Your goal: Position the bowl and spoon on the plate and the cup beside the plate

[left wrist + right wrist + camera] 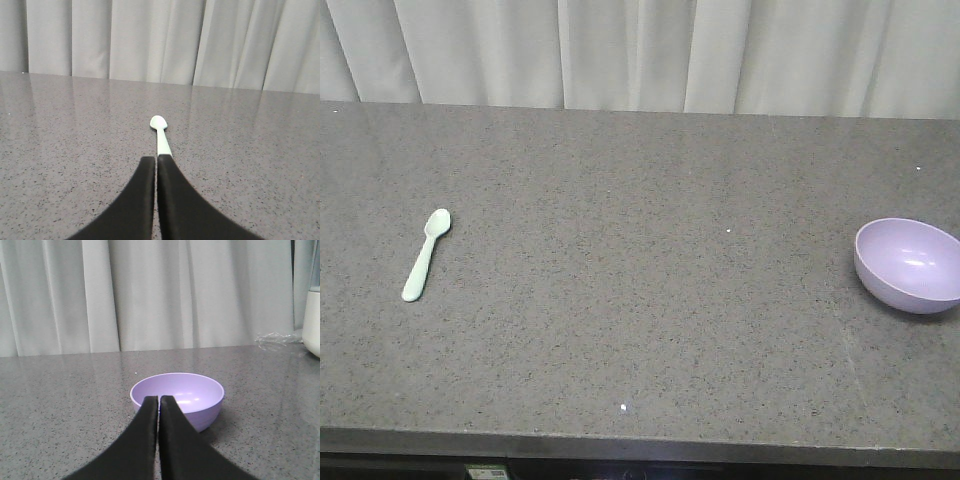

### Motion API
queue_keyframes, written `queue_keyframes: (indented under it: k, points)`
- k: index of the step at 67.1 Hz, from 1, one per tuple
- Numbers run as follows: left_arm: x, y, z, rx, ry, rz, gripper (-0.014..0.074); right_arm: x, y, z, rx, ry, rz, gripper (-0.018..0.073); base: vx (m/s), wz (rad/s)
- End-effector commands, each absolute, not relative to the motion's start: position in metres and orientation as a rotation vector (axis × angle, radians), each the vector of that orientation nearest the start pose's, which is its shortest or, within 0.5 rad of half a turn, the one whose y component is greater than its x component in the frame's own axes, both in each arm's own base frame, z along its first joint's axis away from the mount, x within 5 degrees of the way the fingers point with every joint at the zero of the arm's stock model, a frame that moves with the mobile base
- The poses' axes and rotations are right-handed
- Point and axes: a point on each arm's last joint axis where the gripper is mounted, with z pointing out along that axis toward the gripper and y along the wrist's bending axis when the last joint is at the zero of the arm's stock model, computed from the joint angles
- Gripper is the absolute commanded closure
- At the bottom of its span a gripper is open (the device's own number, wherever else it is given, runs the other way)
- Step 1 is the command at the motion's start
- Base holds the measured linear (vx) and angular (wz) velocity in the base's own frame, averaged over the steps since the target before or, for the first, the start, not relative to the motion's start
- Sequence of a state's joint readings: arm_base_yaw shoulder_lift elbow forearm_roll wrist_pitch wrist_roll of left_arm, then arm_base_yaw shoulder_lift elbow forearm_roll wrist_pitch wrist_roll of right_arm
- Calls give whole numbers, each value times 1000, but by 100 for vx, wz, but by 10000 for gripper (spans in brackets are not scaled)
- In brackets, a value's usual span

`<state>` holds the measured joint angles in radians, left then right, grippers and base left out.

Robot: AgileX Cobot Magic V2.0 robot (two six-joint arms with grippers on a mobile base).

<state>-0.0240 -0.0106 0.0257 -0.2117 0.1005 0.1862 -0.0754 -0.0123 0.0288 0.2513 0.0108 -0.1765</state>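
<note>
A pale mint-green spoon (425, 256) lies flat on the grey stone counter at the left, its bowl end pointing away. At the right edge of the front view a lilac bowl (908, 264) stands upright and empty. Neither arm shows in the front view. In the left wrist view my left gripper (156, 158) is shut with nothing in it, and the spoon (161, 132) lies just beyond its tips. My right gripper (159, 398) is shut too, well above the counter, with the bowl (177, 397) right behind its tips. The plate and the cup are out of view.
A pale curtain hangs along the far edge of the counter. In the right wrist view a white container (312, 320) and some crumpled clear plastic (272, 340) stand at the far right. The counter's front edge (620, 445) runs along the bottom.
</note>
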Motion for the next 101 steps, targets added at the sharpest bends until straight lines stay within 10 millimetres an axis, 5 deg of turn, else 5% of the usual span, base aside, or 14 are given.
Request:
queue_keyframes:
  k: [1, 101]
  points:
    - [57, -2, 195, -3, 1529, -52, 603, 55, -6, 207, 112, 1434, -28, 561, 0, 0]
    - [57, -2, 195, -3, 1530, -52, 603, 55, -6, 207, 112, 1434, -28, 561, 0, 0]
